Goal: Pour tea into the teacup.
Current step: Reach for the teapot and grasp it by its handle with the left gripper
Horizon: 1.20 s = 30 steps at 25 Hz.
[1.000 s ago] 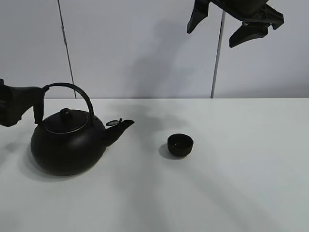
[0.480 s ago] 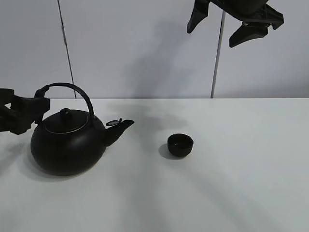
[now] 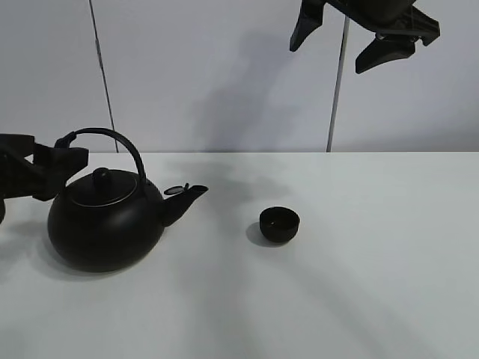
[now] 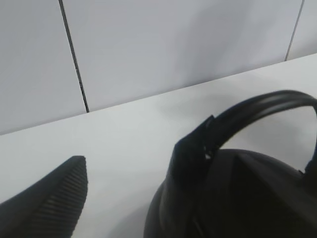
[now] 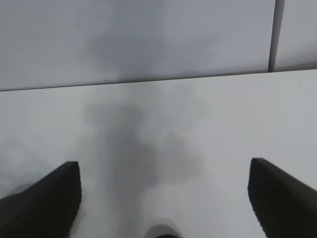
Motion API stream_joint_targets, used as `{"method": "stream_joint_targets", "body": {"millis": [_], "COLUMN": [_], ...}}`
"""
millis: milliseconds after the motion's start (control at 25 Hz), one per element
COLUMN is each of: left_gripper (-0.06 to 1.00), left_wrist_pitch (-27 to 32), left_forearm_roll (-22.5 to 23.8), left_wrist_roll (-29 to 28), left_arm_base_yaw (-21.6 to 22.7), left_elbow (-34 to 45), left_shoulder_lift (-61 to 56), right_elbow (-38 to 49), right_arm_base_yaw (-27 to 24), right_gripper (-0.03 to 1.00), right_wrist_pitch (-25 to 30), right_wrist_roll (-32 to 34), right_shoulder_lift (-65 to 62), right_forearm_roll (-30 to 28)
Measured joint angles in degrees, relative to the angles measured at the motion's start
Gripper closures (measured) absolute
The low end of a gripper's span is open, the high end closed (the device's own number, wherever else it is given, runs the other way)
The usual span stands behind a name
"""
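The big black kettle (image 3: pixel 105 224) stands at the left of the white table (image 3: pixel 374 284), spout pointing right toward the small black teacup (image 3: pixel 279 224) near the middle. My left gripper (image 3: pixel 56 168) is open at the left end of the kettle's arched handle (image 3: pixel 120 142), level with it. The left wrist view shows the handle (image 4: pixel 262 105) and kettle body (image 4: pixel 237 198) close up, with one ribbed finger (image 4: pixel 52 201) apart from them. My right gripper (image 3: pixel 329 54) hangs open and empty high above the table; it also shows in the right wrist view (image 5: pixel 164 168).
A white panelled wall (image 3: pixel 224 75) with dark vertical seams stands behind the table's back edge. Bare tabletop lies in front of and to the right of the teacup.
My left gripper has turned and shifted slightly right, its fingers now level beside the handle's left end. Kettle, teacup and right gripper have not moved.
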Motion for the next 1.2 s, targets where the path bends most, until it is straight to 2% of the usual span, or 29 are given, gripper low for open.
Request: {"method": "stream_joint_targets", "body": {"millis": [240, 880, 1200], "left_gripper": [0.37, 0.37, 0.37], "left_wrist_pitch": [0.06, 0.86, 2.59], "left_forearm_roll": [0.00, 0.05, 0.05], "left_wrist_roll": [0.00, -0.41, -2.94], "left_arm_base_yaw": [0.00, 0.00, 0.00], "left_elbow": [-2.84, -2.93, -2.93], "left_shoulder_lift": [0.00, 0.00, 0.00], "right_elbow": [0.00, 0.00, 0.00], "right_arm_base_yaw": [0.00, 0.00, 0.00], "right_gripper": [0.34, 0.34, 0.34], "right_wrist_pitch": [0.00, 0.00, 0.00], "right_wrist_roll": [0.00, 0.00, 0.00], "right_shoulder_lift": [0.00, 0.00, 0.00], "right_forearm_roll": [0.00, 0.00, 0.00]}}
